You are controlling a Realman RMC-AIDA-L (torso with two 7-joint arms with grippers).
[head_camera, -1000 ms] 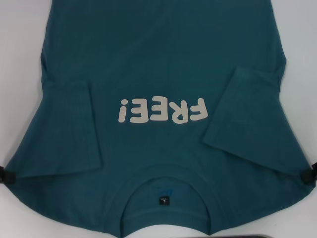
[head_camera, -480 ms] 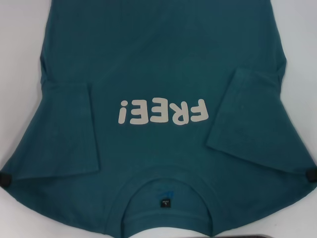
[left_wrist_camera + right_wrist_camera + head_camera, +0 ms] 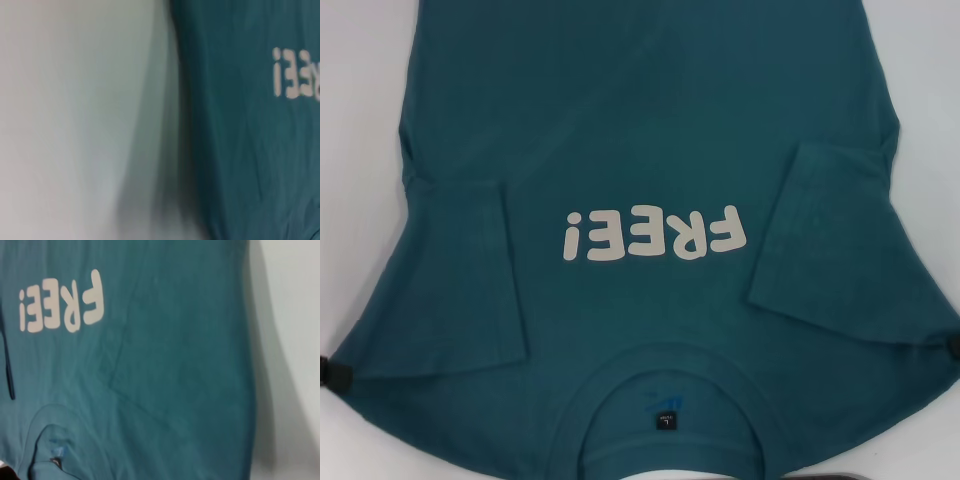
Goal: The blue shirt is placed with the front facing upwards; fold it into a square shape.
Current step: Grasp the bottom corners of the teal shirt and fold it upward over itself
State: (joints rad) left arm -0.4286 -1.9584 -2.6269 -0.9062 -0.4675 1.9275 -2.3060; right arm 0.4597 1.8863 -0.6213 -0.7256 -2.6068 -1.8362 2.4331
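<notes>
Blue shirt [image 3: 640,130]: front up on white table [image 3: 360,90], collar nearest robot, hem far; both sleeves folded inward. Long axis runs away from robot. Left gripper [image 3: 332,373] at left shoulder corner, right gripper [image 3: 952,347] at right, equally near; probably pinching fabric, both closed. No containers.

You're looking at a bare test bench: only a plain, smooth white tabletop [image 3: 360,120], with no surroundings visible.
</notes>
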